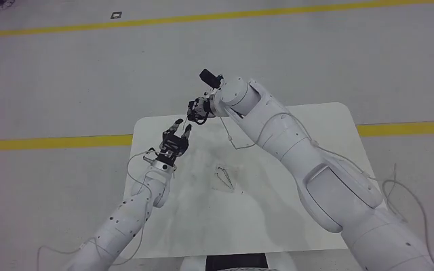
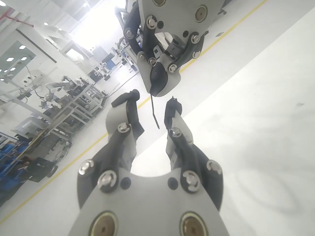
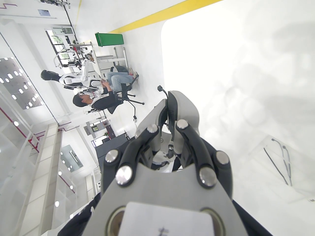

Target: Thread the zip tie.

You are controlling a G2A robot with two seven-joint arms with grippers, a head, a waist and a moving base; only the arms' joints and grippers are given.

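A thin black zip tie (image 2: 153, 110) is pinched in my right gripper (image 2: 155, 92), which is shut on it above the table's far left part. The strip's free end hangs out of the fingertips and points down into the gap of my left gripper (image 2: 150, 104). That gripper is open just below, with its fingers (image 2: 173, 108) on either side of the strip and apart from it. In the right wrist view the right gripper (image 3: 168, 98) is shut, and a short black end of the zip tie (image 3: 161, 89) sticks out past its tips. From above, the left gripper (image 1: 175, 143) and the right gripper (image 1: 196, 112) face each other closely.
A clear plastic bag (image 1: 226, 177) with spare zip ties (image 3: 280, 163) lies flat near the middle of the white table (image 1: 305, 135). The table's far left corner (image 3: 167, 25) is close to the grippers. A yellow floor line (image 1: 61, 142) runs behind.
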